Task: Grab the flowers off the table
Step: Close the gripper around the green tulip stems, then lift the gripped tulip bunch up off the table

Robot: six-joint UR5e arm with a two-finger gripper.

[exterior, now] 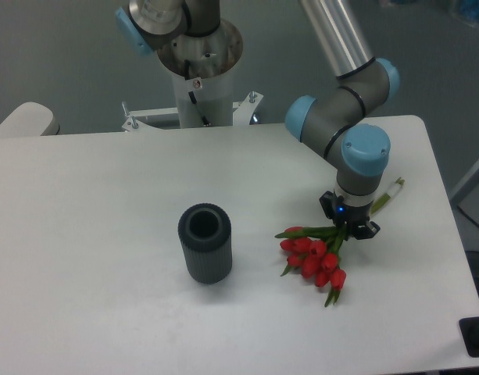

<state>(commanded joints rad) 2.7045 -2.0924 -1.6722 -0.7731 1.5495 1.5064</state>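
Observation:
The flowers (pixel 313 258), a small bunch of red tulip buds with green stems and leaves, lie on the white table (pixel 106 234) at the right of centre. Their buds point toward the front and their stem ends (pixel 389 192) reach toward the right edge. My gripper (pixel 348 222) points straight down over the stems, just behind the buds. Its dark fingers (pixel 369 229) stand apart on either side of the stems. I cannot see whether the fingers touch the stems. The flowers rest on the tabletop.
A dark grey ribbed cylinder vase (pixel 205 242) stands upright left of the flowers, about a hand's width away. The robot base (pixel 200 70) stands behind the table's far edge. The table's right edge is close to the gripper.

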